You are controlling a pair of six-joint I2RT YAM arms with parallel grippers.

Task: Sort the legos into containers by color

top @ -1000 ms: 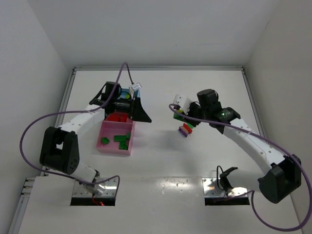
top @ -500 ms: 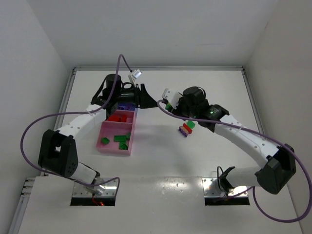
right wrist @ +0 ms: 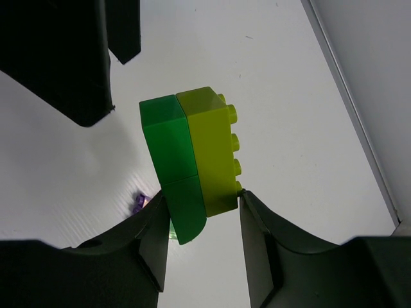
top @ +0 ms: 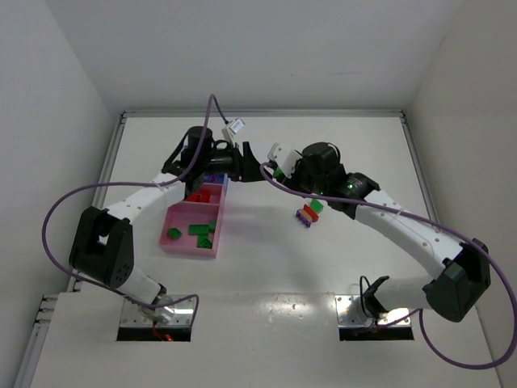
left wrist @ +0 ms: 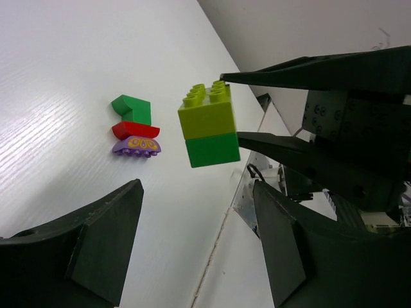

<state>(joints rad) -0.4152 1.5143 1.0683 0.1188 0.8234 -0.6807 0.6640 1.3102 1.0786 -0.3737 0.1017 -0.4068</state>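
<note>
Swung rightward, left fingers (left wrist: 96, 250) now spread beside three stacked studded blocks (left wrist: 209, 125), lime on two green, pinched midair by right fingers (right wrist: 263, 256). One three-piece pile (left wrist: 135, 131), green-red-purple, on white surface (top: 266, 267).

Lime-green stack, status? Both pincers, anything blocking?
Right pincer shut on lime-green stack, held mid-air. Left pincer open, facing it, not touching. Green-red-purple stack loose on table. Nothing but the lime-green stack between the pincers.

left gripper (left wrist: 196, 188) spread wide, aloft opposite the clamped right gripper (right wrist: 199, 205), both arms outstretched
</note>
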